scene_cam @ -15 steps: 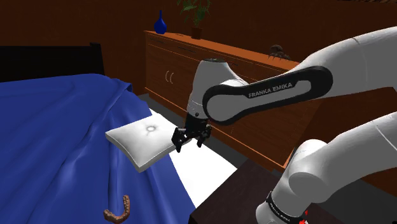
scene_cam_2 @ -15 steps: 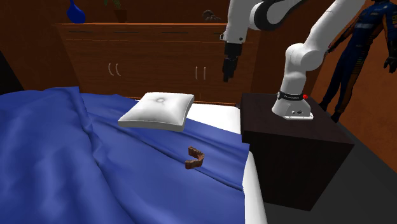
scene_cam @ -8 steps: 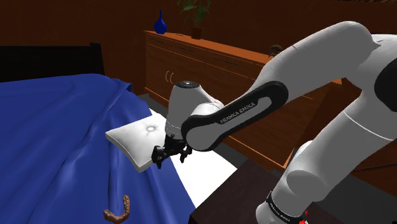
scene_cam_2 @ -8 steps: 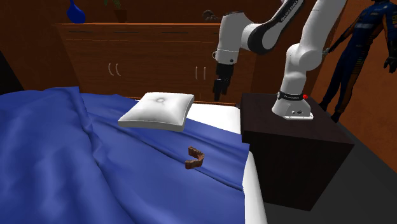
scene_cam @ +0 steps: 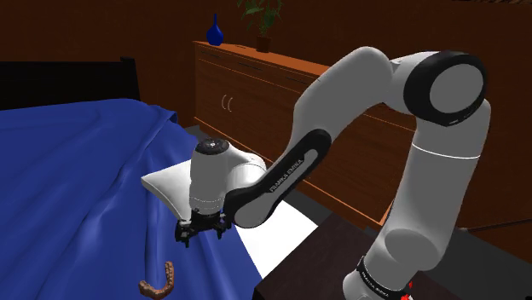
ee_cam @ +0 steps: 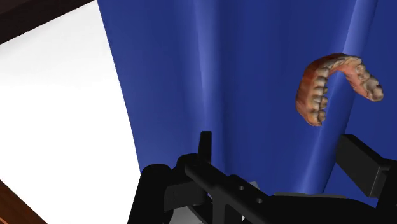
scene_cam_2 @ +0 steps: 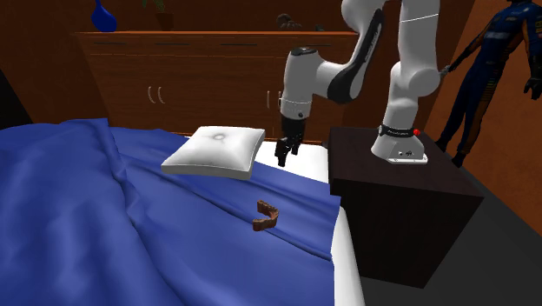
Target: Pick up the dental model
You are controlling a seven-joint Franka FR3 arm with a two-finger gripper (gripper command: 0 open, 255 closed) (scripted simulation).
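The dental model (scene_cam: pixel 159 283) is a brown, horseshoe-shaped row of teeth lying on the blue blanket (scene_cam: pixel 77 187), near the shoulder view's bottom edge. It also lies on the blanket in the second exterior view, dental model (scene_cam_2: pixel 267 216), in front of the pillow. My black gripper (scene_cam: pixel 198 237) hangs low over the bed's edge beside the white pillow (scene_cam: pixel 175 183), short of the model and apart from it. In the wrist view the model (ee_cam: pixel 337 86) lies ahead of the gripper (ee_cam: pixel 283 159), toward one finger (ee_cam: pixel 362 162). The fingers stand apart with nothing between them.
The white pillow (scene_cam_2: pixel 217 149) lies on the bed close to the gripper (scene_cam_2: pixel 283 156). A white sheet strip (ee_cam: pixel 57 121) borders the blanket. Behind stands a wooden dresser (scene_cam: pixel 256 81) with a blue vase (scene_cam: pixel 215 31). The dark stand (scene_cam_2: pixel 408 196) is beside the bed, and a dark figure (scene_cam_2: pixel 504 61) stands beyond it.
The arm has swung down and toward the shoulder view's lower left. The gripper dropped from above the pillow's far corner to low over the bed edge, nearer the dental model.
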